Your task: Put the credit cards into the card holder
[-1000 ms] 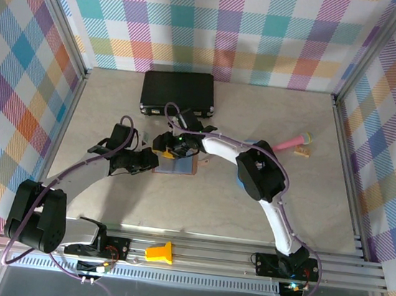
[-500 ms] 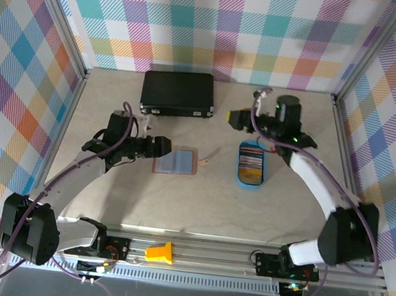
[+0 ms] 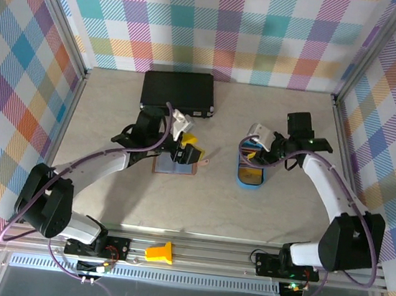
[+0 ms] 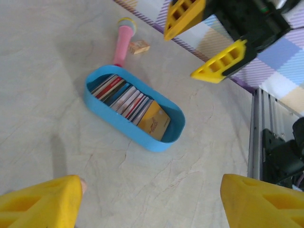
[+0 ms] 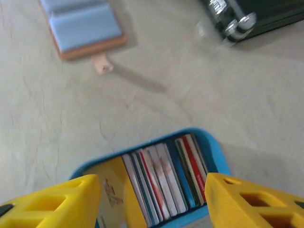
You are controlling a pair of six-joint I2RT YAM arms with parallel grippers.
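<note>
We are holding the left claw [image 3: 185, 150] and right claw [image 5: 152, 199] wide open, both empty.
Right is hovering above the cards [image 5: 161, 183] in the tray [image 5: 190, 133]; left is hanging over the open holder [image 3: 175, 167].

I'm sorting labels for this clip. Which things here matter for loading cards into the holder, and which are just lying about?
Part of the job: credit cards, standing in the blue tray; card holder, lying open.
Just lying about: black case; pink toy microphone; small tan block beside it; yellow piece on the near rail.
</note>
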